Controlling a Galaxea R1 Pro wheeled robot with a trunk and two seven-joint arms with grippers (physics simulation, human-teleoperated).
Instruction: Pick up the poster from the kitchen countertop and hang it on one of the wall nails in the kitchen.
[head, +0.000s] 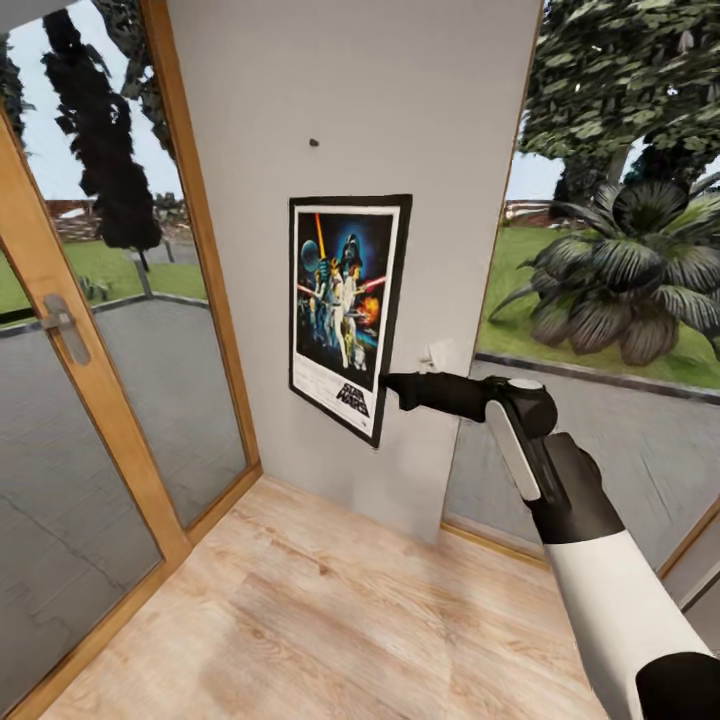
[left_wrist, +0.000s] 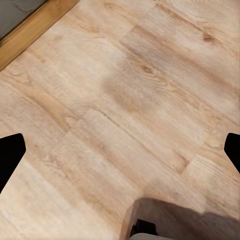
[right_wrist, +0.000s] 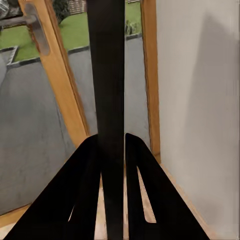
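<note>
One nail (head: 313, 142) sits on the wall above the poster (head: 345, 312), whose edge our right hand (head: 392, 388) clamps; our left hand (left_wrist: 120, 150) hangs released.

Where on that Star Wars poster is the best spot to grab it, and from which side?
Probably its thin right edge, from the right, as the right gripper does now: the poster is flat and upright near the wall, so only its rim fits between the fingers.

Pale grey wall panel (head: 400, 120) stands between a wood-framed glass door (head: 90, 380) with metal handle (head: 62, 325) and a full-height window (head: 620, 300). Light wood plank floor (head: 330, 610) below. Outside: paved terrace, lawn, trees, broad-leafed plant (head: 630, 270).
</note>
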